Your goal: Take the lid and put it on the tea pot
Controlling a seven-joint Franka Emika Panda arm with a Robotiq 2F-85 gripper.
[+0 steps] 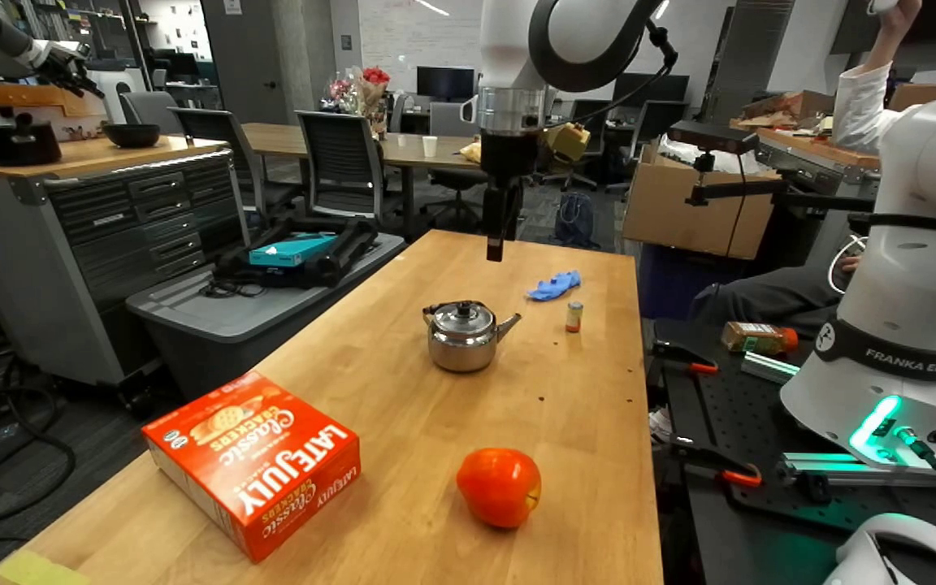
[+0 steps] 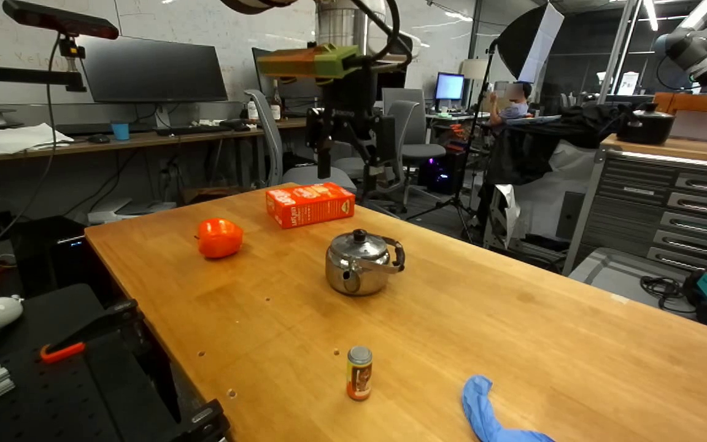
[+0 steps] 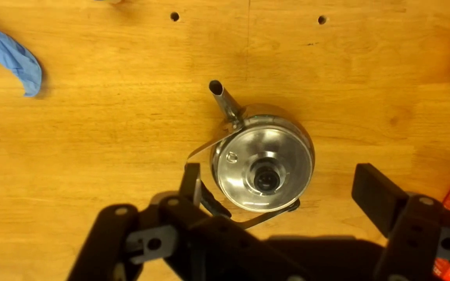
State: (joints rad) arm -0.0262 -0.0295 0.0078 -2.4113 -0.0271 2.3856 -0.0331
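The silver tea pot stands upright on the wooden table in both exterior views point(image 1: 461, 351) point(image 2: 337, 271). Its spout point(image 3: 225, 99) and lowered side handle point(image 3: 214, 203) show in the wrist view. The round silver lid with a black knob sits on top of the pot in both exterior views point(image 1: 463, 320) point(image 2: 359, 247). It also shows in the wrist view point(image 3: 289, 156), covering the pot's opening. My gripper point(image 3: 280, 177) is open and empty, high above the pot. Its fingers also show in both exterior views point(image 1: 496, 250) point(image 2: 348, 173). In the wrist view the left finger overlaps part of the handle.
An orange-red pepper point(image 1: 500, 487) and a red cracker box point(image 1: 257, 463) lie on the table point(image 1: 403, 406). A small jar point(image 2: 359, 374) and a blue glove point(image 2: 494, 417) lie on the pot's spout side. The robot base point(image 1: 899, 390) stands beside the table.
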